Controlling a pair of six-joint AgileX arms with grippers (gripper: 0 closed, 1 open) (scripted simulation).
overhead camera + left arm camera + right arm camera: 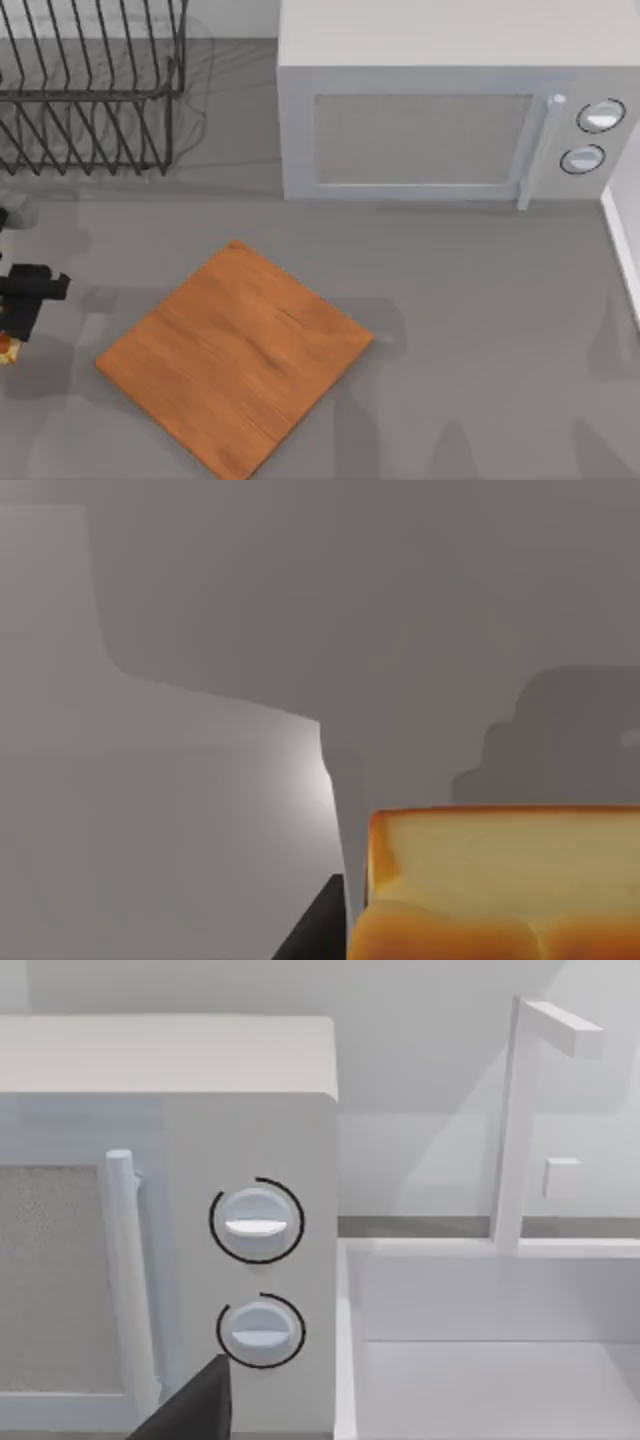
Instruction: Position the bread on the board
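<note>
The left gripper point(12, 335) holds the bread point(500, 885), its scored top facing the wrist camera; the square board point(235, 355) lies well to its right.

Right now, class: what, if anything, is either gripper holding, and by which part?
The left gripper holds the bread; by which part cannot be told. The left gripper is at the table's left edge. The right arm holds nothing visible.

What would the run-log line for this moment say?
left gripper: far left table edge, holding bread | board: bare, centre | right arm: parked facing microwave
</note>
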